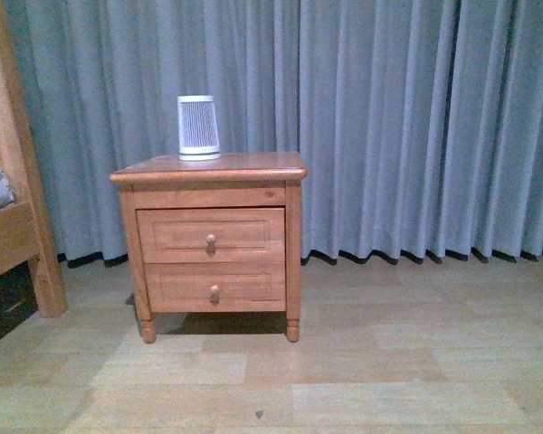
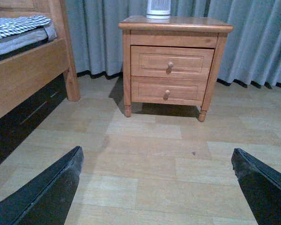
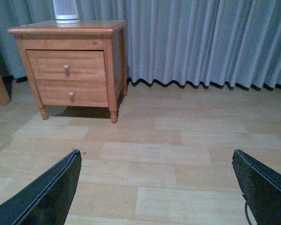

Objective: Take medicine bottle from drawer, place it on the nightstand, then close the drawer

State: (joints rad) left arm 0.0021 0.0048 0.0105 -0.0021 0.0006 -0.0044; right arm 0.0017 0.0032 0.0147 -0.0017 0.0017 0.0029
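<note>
The orange-brown nightstand (image 1: 208, 169) (image 2: 175, 24) (image 3: 68, 29) stands against the curtain, some way off from both arms. Its upper drawer (image 1: 211, 234) (image 2: 172, 62) (image 3: 65, 64) is pushed fully in, with a small round knob at its middle. The medicine bottle is out of view. My left gripper (image 2: 157, 161) hangs open over bare floor, with nothing between its black fingers (image 2: 56, 187). Over the floor further right, my right gripper (image 3: 155, 164) is open too and holds nothing. Neither arm shows in the front view.
A white-and-grey ribbed cylinder (image 1: 198, 127) stands on the nightstand's top, toward the back left. The lower drawer (image 1: 214, 287) is shut too. A wooden bed frame (image 1: 14, 181) (image 2: 33, 70) stands to the left. Grey curtains (image 1: 407, 117) hang behind, over pale plank floor (image 1: 344, 380).
</note>
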